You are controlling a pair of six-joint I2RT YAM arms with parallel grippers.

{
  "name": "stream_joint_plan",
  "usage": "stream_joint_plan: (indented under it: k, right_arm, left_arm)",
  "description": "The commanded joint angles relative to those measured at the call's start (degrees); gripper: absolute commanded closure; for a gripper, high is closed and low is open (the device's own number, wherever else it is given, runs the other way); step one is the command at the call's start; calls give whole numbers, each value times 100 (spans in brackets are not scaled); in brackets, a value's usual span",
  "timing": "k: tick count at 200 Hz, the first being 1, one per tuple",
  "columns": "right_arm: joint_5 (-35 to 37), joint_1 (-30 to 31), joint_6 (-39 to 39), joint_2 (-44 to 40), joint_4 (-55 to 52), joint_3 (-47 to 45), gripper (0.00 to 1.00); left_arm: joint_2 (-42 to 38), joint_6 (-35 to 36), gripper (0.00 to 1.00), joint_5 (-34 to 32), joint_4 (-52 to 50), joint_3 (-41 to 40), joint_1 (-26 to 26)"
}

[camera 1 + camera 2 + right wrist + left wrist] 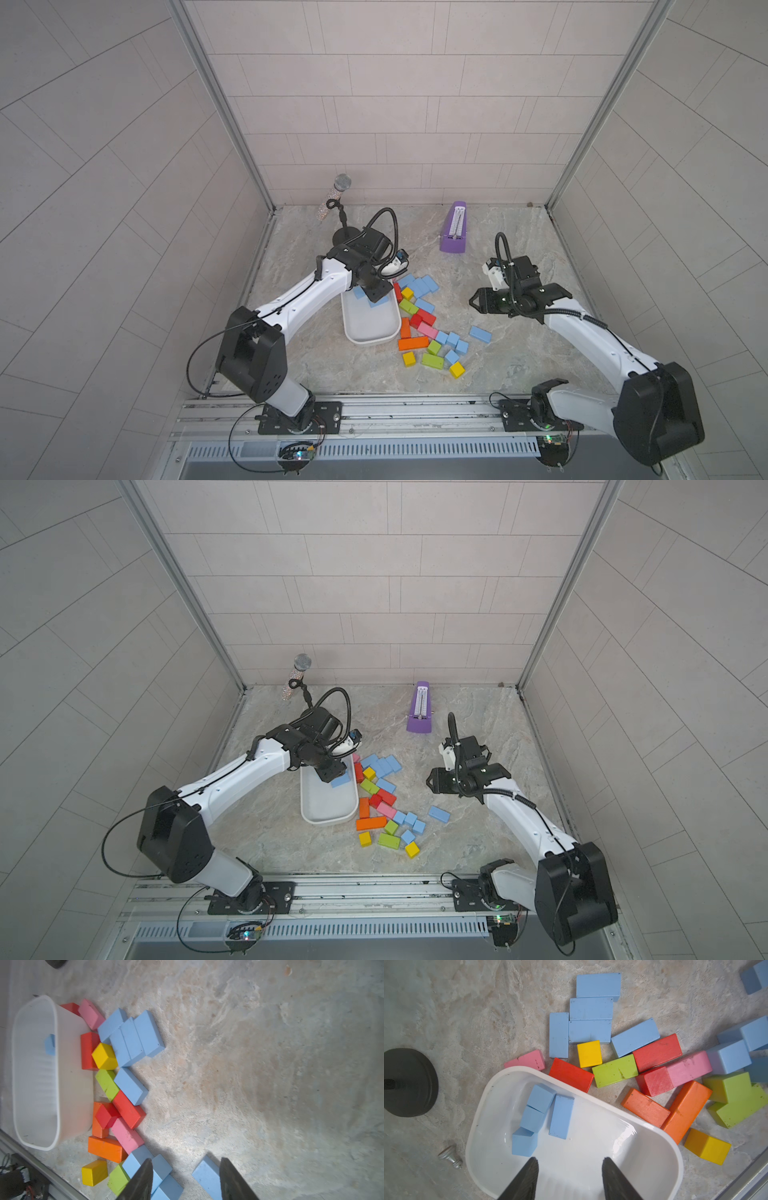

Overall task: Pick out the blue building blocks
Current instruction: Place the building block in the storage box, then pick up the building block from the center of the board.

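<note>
Just ahead of the left jaws, parted and empty, four blue building blocks [560, 1115] lie gathered in the white tray [591, 1147], apart from other colours. Under the right jaws, likewise parted and empty, a loose blue brick [205, 1176] lies on the worktop [270, 1084], likely the next pick.

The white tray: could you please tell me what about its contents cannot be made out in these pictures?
- In both top views, the left tool covers the white tray's far end, partly hiding the blue blocks inside.
- Right wrist view: the tray's near wall hides most contents; only part of one blue block shows.
</note>
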Motion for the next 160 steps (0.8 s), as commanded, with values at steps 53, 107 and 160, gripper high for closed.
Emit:
stream_joint_plan:
  k: [53,107,160]
  right_arm:
    - [1269,1190,-342,1765,-1831,911,42]
    - [1997,1657,-281,2647,-2169,1324,39]
    - [1945,1619,-226,2929,-2125,1285,41]
  left_arm:
    - [-623,-444,44,471,328,-508,414]
    - [-883,-530,44,700,402,-688,741]
    - [-855,-567,44,983,491,-789,855]
